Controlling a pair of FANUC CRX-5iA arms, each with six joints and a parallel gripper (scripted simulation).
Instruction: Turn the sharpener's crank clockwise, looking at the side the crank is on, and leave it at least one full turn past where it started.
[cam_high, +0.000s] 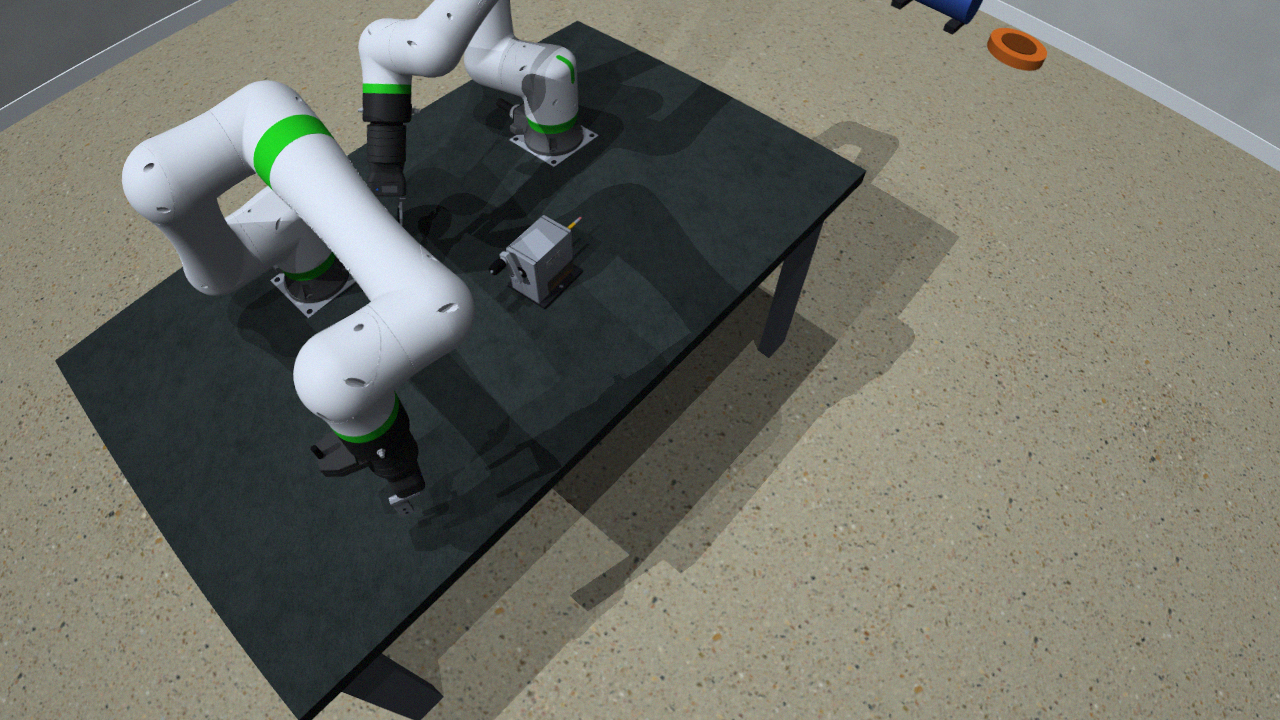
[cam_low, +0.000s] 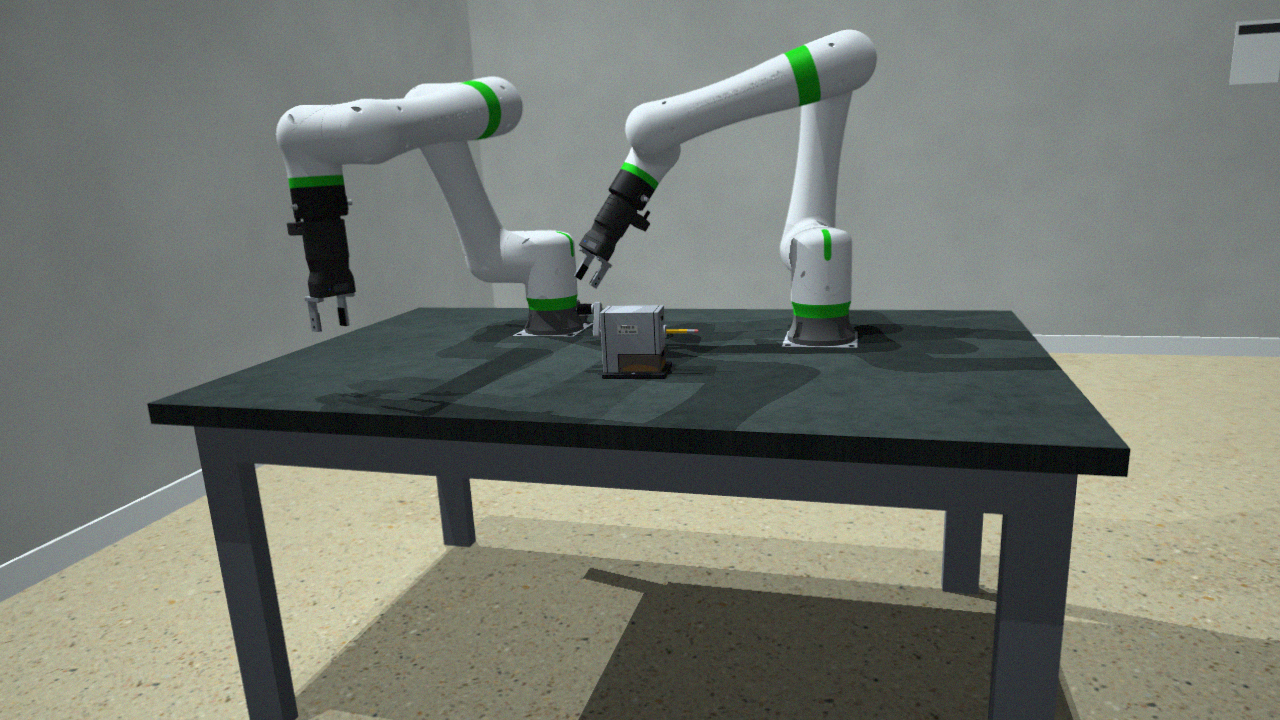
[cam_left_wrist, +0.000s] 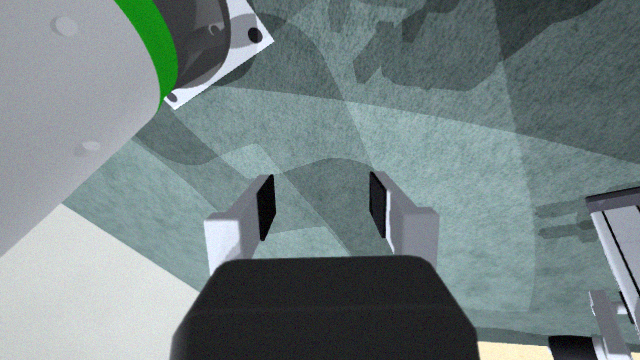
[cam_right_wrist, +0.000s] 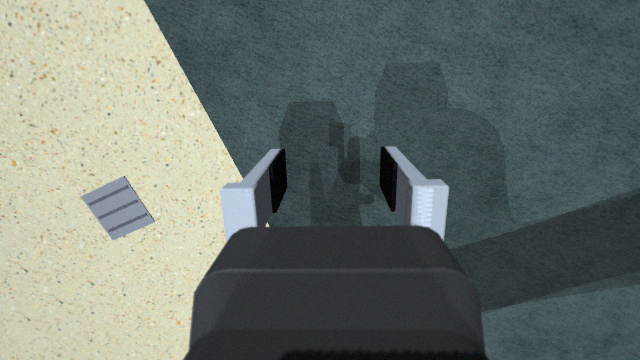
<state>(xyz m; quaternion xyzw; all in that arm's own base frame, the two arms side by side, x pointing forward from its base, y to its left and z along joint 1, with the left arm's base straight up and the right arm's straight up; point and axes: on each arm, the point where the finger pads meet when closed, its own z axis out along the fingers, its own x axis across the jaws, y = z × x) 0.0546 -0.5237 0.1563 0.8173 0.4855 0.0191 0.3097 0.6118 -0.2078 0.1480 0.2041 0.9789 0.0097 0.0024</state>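
Observation:
The grey sharpener (cam_high: 544, 261) (cam_low: 631, 333) (cam_left_wrist: 625, 225) stands upright on the table, with a yellow pencil (cam_high: 573, 223) (cam_low: 682, 331) in the side opposite the crank. Its crank arm (cam_low: 597, 319) (cam_left_wrist: 607, 320) points up, with the black knob (cam_high: 497, 266) (cam_low: 584, 308) (cam_left_wrist: 572, 346) near its upper end. My left gripper (cam_high: 400, 211) (cam_low: 588, 274) (cam_left_wrist: 322, 192) is open and empty, tilted, above and behind the sharpener, apart from the knob. My right gripper (cam_high: 402, 503) (cam_low: 327, 312) (cam_right_wrist: 332, 167) is open and empty, pointing down far out on the crank side.
Both arms are bolted to the dark table (cam_high: 205, 501) (cam_low: 966, 402). The right arm's base (cam_high: 313, 282) (cam_low: 552, 320) stands behind on the crank side, and the left arm's base (cam_high: 553, 141) (cam_low: 820, 329) on the pencil side. An orange ring (cam_high: 995, 44) lies on the floor.

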